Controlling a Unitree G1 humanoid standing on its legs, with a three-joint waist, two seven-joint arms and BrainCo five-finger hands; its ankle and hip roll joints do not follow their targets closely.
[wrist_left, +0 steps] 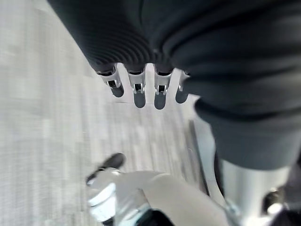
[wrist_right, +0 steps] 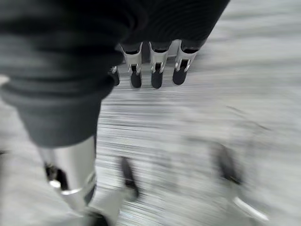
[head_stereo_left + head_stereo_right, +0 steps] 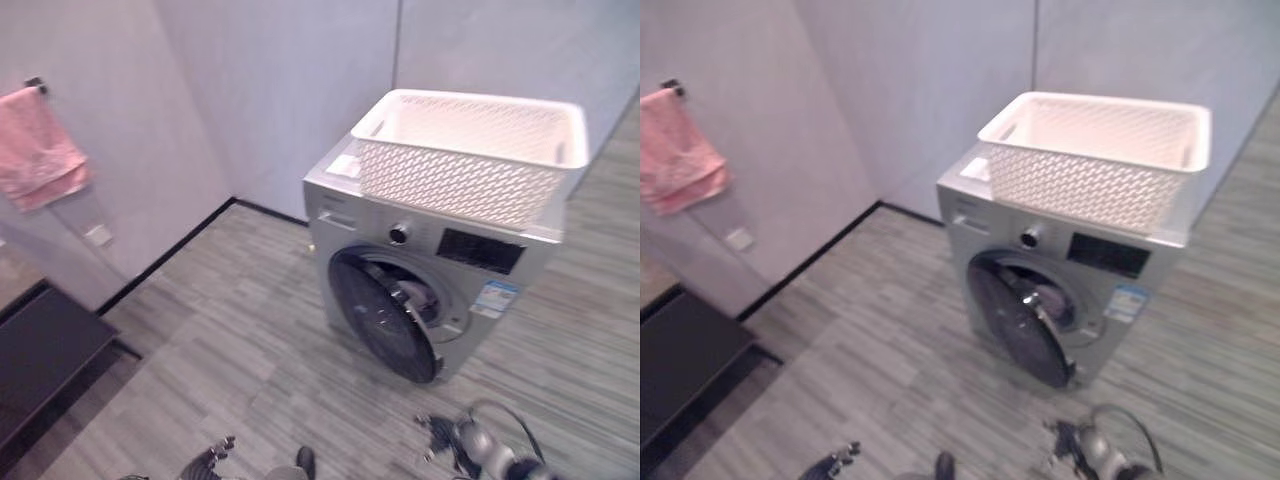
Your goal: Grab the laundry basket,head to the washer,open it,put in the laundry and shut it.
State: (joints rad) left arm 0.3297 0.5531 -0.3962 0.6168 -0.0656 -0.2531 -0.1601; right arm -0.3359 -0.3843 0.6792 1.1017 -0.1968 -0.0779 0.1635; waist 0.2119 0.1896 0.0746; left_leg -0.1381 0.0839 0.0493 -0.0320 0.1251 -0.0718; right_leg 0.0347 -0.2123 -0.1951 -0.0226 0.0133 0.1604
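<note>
A white lattice laundry basket (image 3: 470, 155) stands on top of the silver washer (image 3: 345, 215), apart from both hands. No cloth shows above its rim. The washer's round dark door (image 3: 383, 318) hangs ajar, with part of the drum opening (image 3: 425, 300) showing behind it. My left hand (image 3: 210, 455) hangs low over the floor, well in front of the washer; its fingers (image 1: 136, 92) are straight and hold nothing. Below the washer's front is my right hand (image 3: 445, 435), its fingers (image 2: 157, 70) also straight and empty.
A pink towel (image 3: 35, 150) hangs from a hook on the left wall, with a wall socket (image 3: 98, 236) below it. A dark-fronted cabinet stands at the lower left. Grey plank floor (image 3: 230, 350) lies between me and the washer.
</note>
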